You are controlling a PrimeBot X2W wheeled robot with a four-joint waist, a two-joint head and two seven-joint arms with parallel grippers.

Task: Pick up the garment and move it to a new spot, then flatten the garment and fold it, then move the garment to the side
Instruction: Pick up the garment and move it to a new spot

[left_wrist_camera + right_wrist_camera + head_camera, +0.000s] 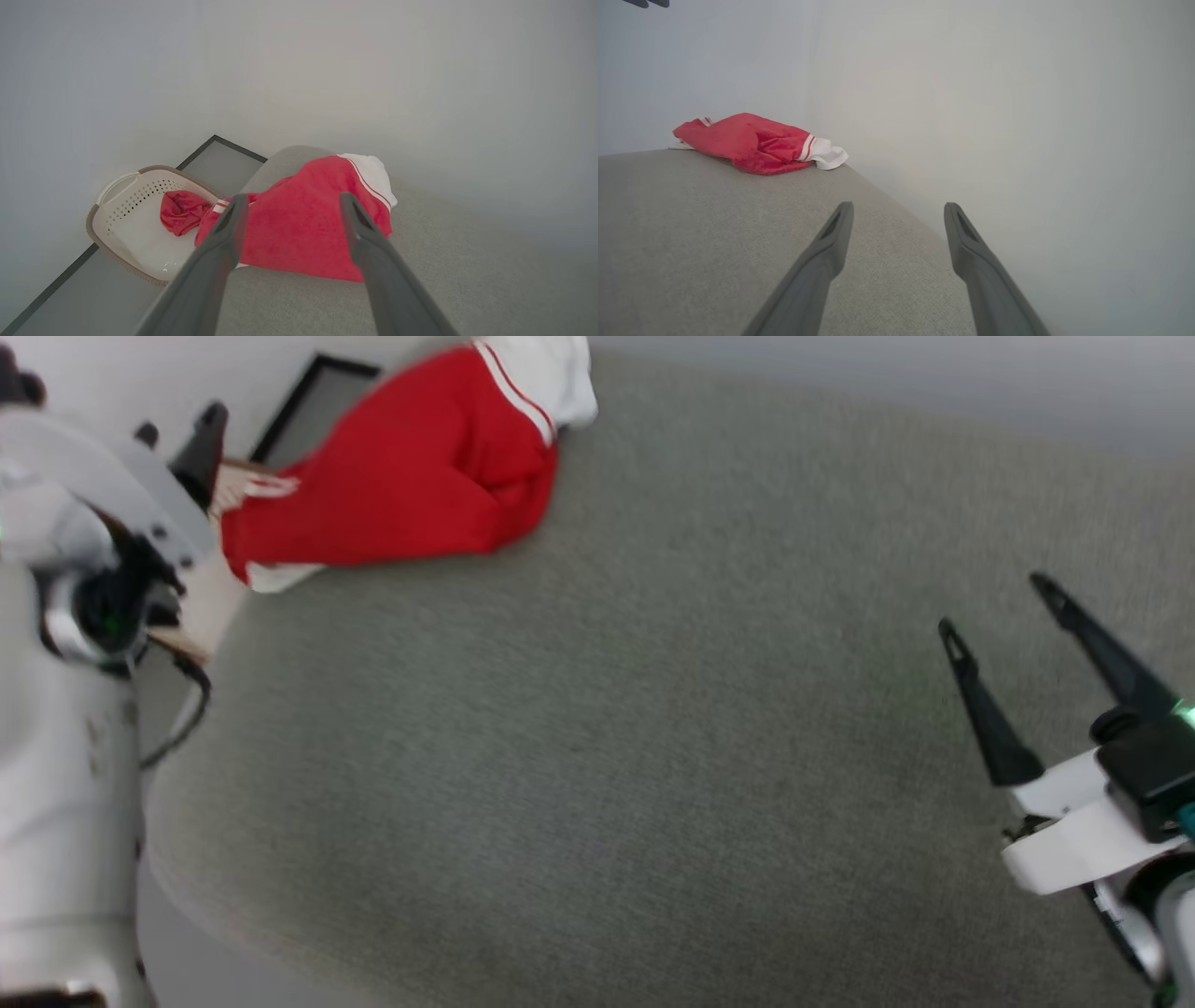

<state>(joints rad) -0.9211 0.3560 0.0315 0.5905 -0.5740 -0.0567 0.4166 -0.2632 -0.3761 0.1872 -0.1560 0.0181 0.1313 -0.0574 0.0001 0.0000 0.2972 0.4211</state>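
- The garment (401, 467) lies on the cushioned surface (607, 756), at its far left corner.
- The basket (140, 170) sits beyond that corner — just beside the garment — with a small cloth (180, 212) in it.

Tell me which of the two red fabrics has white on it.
The big red jersey on the grey surface: it has a white sleeve with red stripes. The small bunched red cloth in the perforated basket is plain.
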